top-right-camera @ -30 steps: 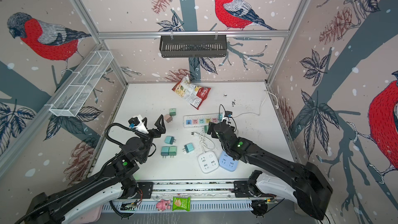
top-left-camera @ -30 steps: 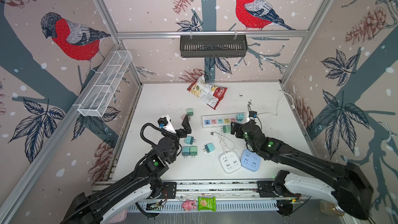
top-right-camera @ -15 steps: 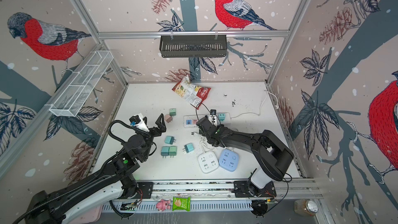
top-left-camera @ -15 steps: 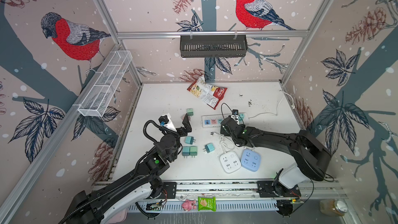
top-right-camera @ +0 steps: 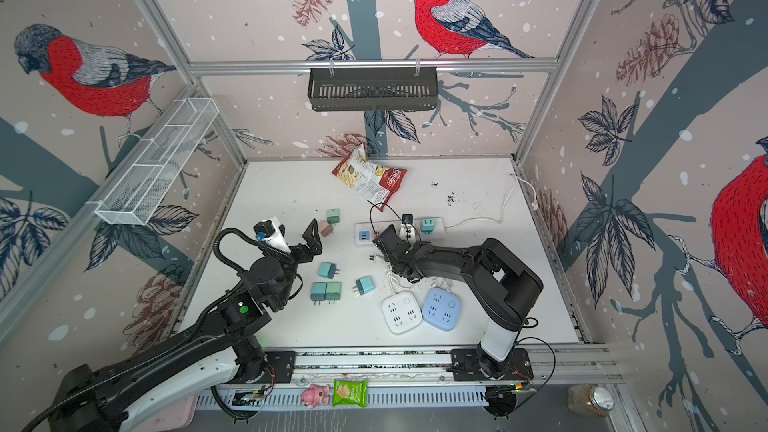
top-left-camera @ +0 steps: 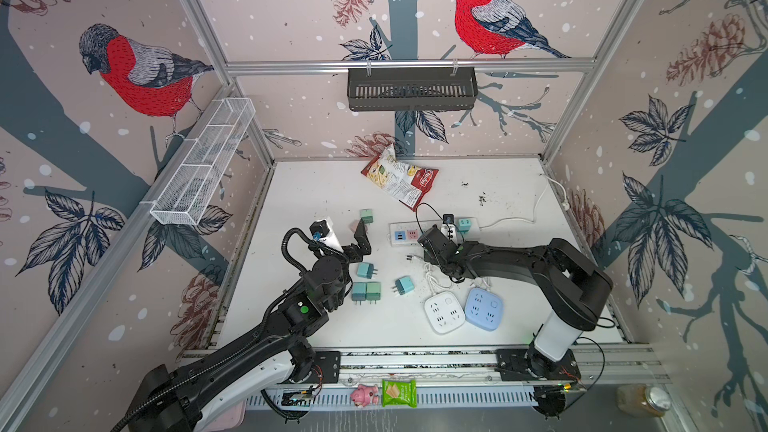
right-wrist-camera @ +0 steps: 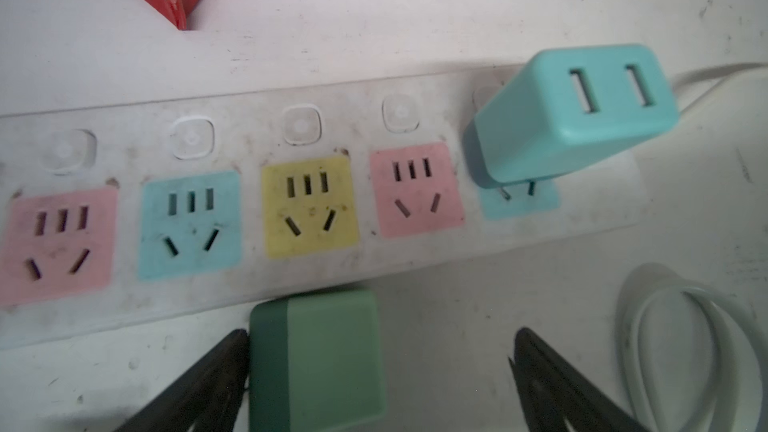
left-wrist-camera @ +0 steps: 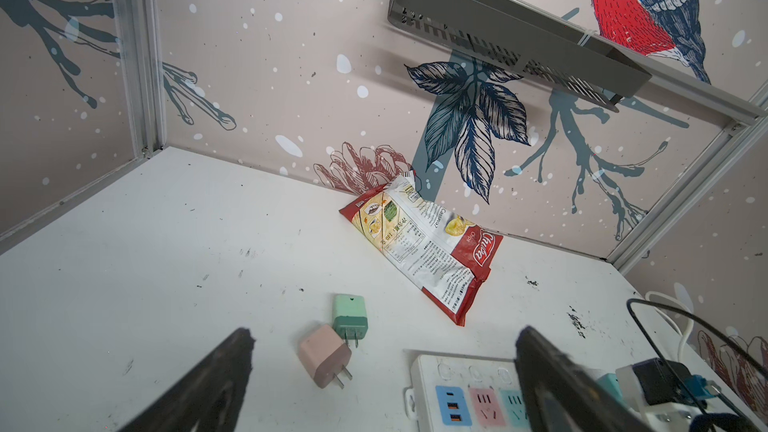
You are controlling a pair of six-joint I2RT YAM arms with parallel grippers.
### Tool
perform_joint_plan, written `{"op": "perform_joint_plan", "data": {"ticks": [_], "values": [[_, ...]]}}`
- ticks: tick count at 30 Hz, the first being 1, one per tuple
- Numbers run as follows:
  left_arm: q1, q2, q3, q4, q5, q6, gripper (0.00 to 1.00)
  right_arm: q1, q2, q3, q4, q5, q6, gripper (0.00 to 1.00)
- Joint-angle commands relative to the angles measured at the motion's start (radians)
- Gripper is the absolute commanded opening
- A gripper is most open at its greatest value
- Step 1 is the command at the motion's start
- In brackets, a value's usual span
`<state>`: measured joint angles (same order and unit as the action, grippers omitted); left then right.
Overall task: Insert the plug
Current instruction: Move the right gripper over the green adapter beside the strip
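Note:
A white power strip (right-wrist-camera: 249, 135) with pink, blue and yellow sockets lies across the middle of the table (top-left-camera: 401, 235). A teal plug (right-wrist-camera: 573, 114) stands tilted in its end blue socket, prongs hidden. My right gripper (right-wrist-camera: 380, 338) is open just in front of the strip. A green plug (right-wrist-camera: 328, 359) lies between the fingers, against one and well apart from the other. In both top views that gripper (top-left-camera: 428, 238) hides this plug. My left gripper (left-wrist-camera: 386, 338) is open above a pink plug (left-wrist-camera: 324, 357) and a green plug (left-wrist-camera: 350, 317), left of the strip.
A chips bag (top-left-camera: 401, 182) lies behind the strip. Loose teal and green plugs (top-left-camera: 365, 290) sit mid-table. A white socket cube (top-left-camera: 444, 312) and a blue one (top-left-camera: 484, 309) lie near the front. A coiled white cable (right-wrist-camera: 685, 347) is beside the right gripper.
The right arm has folded back and its gripper has slid left along the strip, jaws widening a little. The left arm has barely moved.

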<state>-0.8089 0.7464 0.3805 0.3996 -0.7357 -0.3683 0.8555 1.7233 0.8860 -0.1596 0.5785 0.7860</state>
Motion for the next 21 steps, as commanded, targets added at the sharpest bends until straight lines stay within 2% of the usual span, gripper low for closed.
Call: {"op": "perform_joint_plan", "data": {"ticks": [1, 8, 14, 21], "values": [[0.001, -0.002, 0.009, 0.014, -0.009, 0.0, 0.97, 0.0, -0.021, -0.019, -0.035, 0.033, 0.025, 0.98], [0.002, -0.004, 0.011, 0.017, 0.002, 0.003, 0.98, -0.003, -0.126, -0.099, -0.061, 0.081, 0.078, 0.99], [0.001, -0.002, 0.015, 0.013, 0.013, 0.005, 0.98, -0.021, -0.239, -0.209, -0.029, 0.078, 0.109, 1.0], [0.002, -0.014, 0.02, 0.003, 0.014, 0.004, 0.98, -0.01, -0.393, -0.29, 0.063, -0.028, 0.08, 0.93]]}}
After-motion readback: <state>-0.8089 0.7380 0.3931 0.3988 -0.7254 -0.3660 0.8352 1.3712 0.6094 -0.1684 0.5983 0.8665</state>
